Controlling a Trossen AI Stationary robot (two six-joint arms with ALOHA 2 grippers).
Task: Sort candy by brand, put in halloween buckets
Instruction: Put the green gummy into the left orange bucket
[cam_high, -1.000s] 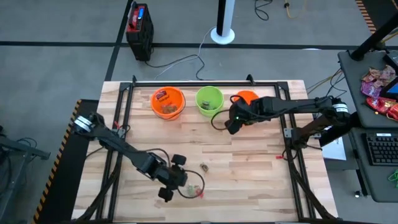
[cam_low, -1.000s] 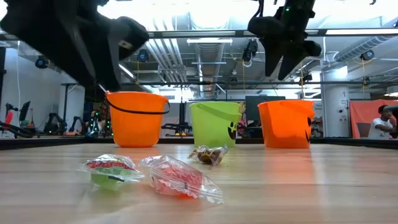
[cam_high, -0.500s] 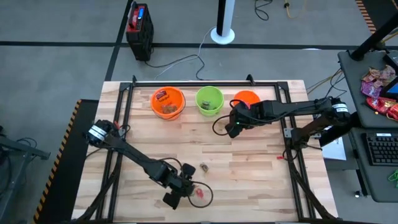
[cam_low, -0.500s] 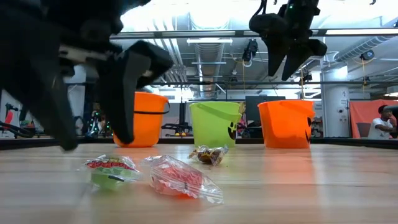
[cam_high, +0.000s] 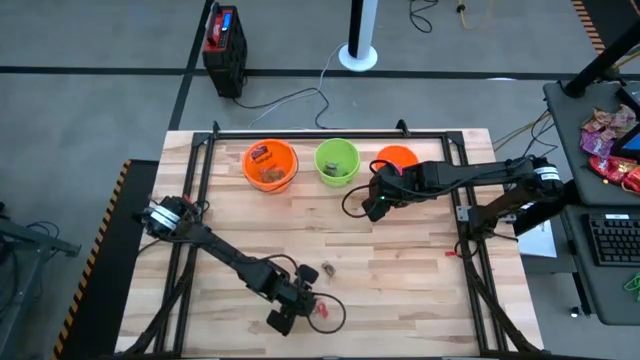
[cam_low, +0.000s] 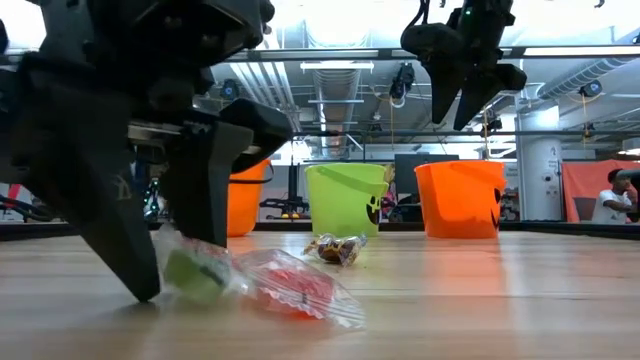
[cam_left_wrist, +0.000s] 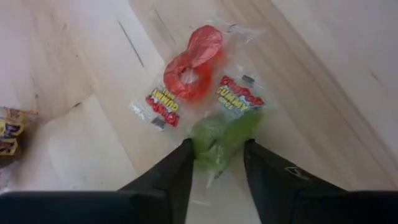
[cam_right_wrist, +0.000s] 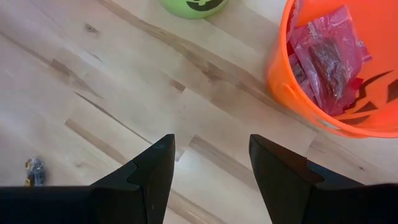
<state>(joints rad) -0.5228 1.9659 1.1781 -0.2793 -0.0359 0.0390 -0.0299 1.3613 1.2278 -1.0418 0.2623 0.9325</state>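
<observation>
My left gripper (cam_high: 300, 310) is down at the table's near edge, open. Its fingers stand on either side of a green gummy-ring packet (cam_left_wrist: 217, 140) (cam_low: 195, 275). A red gummy-ring packet (cam_left_wrist: 193, 62) (cam_low: 295, 290) lies flat right beside it. A small brown wrapped piece (cam_high: 328, 269) (cam_low: 335, 248) rests farther back. Three buckets stand in a row at the far edge: left orange (cam_high: 270, 165), lime green (cam_high: 337, 160) and right orange (cam_high: 398, 158). My right gripper (cam_high: 375, 205) hangs open above the table, next to the right orange bucket (cam_right_wrist: 336, 68), which holds pink packets. My left gripper comes from above, pointing down, with its fingertips (cam_low: 140, 285) at the tabletop. The green packet's end (cam_left_wrist: 214, 158) sits between the two fingers and its wrapper meets both inner faces. The packet rests on the table, tipped up slightly.
A dark frame rail (cam_high: 330, 133) runs along the far edge behind the buckets. A loose cable (cam_high: 350, 195) hangs near the right arm. Bare wood lies across the table's middle and right. Off the table on the right are a keyboard (cam_high: 610, 240) and a heap of packets (cam_high: 610, 140).
My left gripper has moved toward the table's near edge and right, and has come down onto the table around the green packet. The green packet has been nudged toward the red one and tipped up. My right gripper has shifted slightly toward the near edge.
</observation>
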